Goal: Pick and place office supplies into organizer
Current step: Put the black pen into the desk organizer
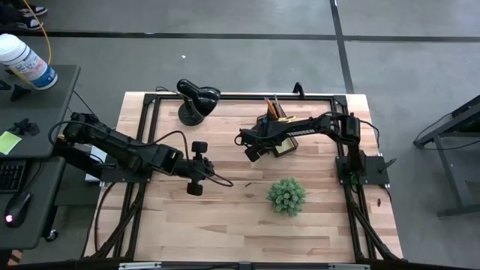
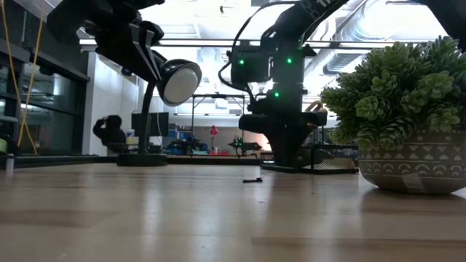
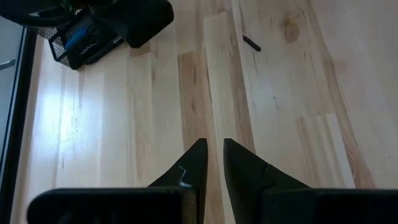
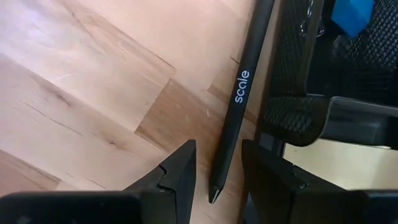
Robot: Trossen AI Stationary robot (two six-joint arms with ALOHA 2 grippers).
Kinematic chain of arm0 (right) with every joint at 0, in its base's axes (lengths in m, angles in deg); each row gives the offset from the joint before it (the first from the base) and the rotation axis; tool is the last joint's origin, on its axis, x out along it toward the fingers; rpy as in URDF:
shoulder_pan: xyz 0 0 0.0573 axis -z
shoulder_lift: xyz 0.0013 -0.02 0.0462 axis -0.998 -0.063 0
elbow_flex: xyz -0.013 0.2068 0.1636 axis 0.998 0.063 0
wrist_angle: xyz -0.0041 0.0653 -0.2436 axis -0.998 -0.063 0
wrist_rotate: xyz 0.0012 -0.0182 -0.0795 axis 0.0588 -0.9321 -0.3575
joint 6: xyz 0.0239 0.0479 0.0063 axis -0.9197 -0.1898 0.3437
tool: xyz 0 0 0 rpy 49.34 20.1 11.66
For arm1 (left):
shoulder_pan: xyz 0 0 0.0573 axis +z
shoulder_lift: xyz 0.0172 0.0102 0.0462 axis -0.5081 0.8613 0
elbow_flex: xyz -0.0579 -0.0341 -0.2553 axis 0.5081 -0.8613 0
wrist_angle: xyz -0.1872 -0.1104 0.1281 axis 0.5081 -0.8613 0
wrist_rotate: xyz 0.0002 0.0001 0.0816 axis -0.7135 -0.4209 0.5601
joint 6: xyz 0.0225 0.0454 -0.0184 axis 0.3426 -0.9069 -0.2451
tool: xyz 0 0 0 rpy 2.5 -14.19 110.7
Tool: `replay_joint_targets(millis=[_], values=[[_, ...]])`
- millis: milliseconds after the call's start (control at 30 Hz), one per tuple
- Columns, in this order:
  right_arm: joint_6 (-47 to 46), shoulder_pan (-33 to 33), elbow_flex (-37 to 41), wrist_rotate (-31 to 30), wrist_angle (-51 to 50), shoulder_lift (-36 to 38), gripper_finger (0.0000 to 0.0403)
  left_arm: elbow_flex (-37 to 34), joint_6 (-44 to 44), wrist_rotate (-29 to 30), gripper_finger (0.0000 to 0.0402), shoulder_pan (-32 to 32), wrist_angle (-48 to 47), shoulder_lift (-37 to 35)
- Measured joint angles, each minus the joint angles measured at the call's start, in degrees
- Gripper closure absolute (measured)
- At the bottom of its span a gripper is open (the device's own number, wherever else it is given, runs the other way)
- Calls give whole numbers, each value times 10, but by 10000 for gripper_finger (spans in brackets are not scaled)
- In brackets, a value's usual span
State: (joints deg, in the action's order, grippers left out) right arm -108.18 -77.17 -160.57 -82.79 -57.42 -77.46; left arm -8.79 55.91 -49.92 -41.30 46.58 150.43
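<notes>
Pen [image 4: 239, 102] beside the organizer [image 4: 298, 74], between the right gripper [image 4: 217, 177] fingers
Close squarely on the barrel, fingers parted and not yet gripping; left gripper [image 3: 214, 165] waits, narrow, empty

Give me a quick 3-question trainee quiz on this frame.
1. True or false: the black pen lies between the right pincer fingers, beside the mesh organizer.
2. The potted plant stands: A) inside the organizer B) on the table C) under the desk lamp.
3. Fill in: the left pincer is gripping ____.

Key: 1 true; 2 B; 3 nothing.
</notes>
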Motion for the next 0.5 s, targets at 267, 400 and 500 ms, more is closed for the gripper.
replay_joint_targets(millis=[267,400,500], values=[[-1,1,0,0,-5,-2,277,0,-7,-10,360,0,-3,0],[-1,1,0,21,-10,-14,277,0,-9,-10,360,0,-3,0],[-4,1,-1,30,-9,-22,277,0,-9,-10,360,0,-3,0]])
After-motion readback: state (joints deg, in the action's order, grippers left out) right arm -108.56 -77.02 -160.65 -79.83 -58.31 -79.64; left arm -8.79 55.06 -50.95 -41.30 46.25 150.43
